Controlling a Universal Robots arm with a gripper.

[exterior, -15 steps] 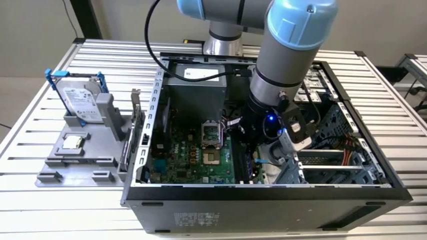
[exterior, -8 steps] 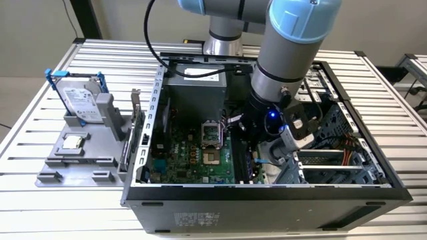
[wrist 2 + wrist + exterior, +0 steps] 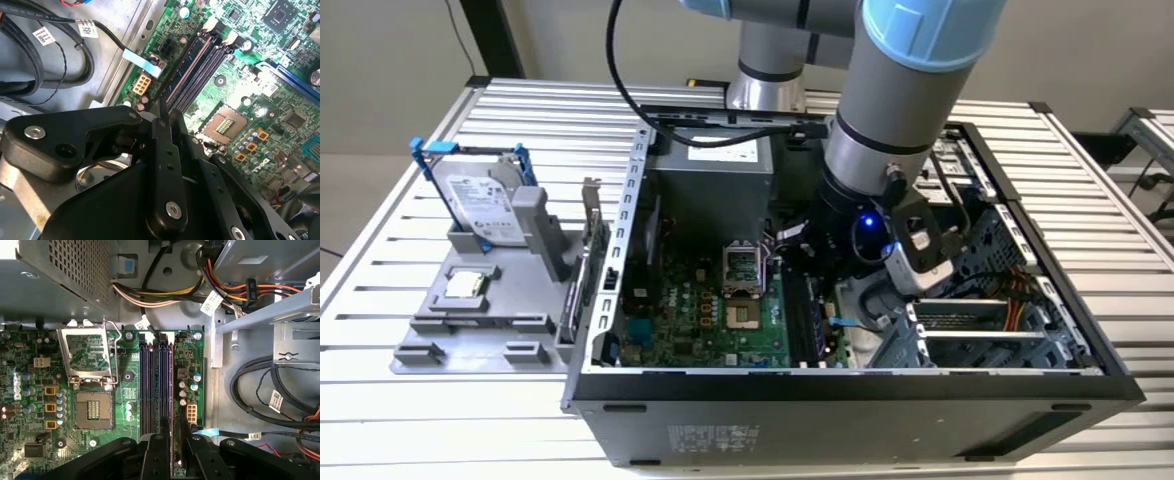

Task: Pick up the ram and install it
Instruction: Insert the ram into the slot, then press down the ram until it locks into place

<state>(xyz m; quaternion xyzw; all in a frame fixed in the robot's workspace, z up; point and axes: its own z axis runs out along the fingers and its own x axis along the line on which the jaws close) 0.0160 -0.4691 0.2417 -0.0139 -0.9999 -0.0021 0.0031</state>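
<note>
Deep inside the open computer case (image 3: 607, 330), above the motherboard (image 3: 127, 372) near the case's drive-bay side: gripper (image 3: 171, 432) lowered over the bank of black memory slots (image 3: 150, 385), jaws drawn nearly together on the ram (image 3: 172, 390), a thin stick seen edge-on. Held upright, long axis parallel to the slots, directly below the fingertips and seemingly lined up with the slot nearest the white power connector (image 3: 191, 414). Whether seated or just above, impossible to tell. Empty processor socket (image 3: 92, 410) beside the slots; hard drive (image 3: 478, 205) well apart on the grey fixture (image 3: 440, 325) outside.
</note>
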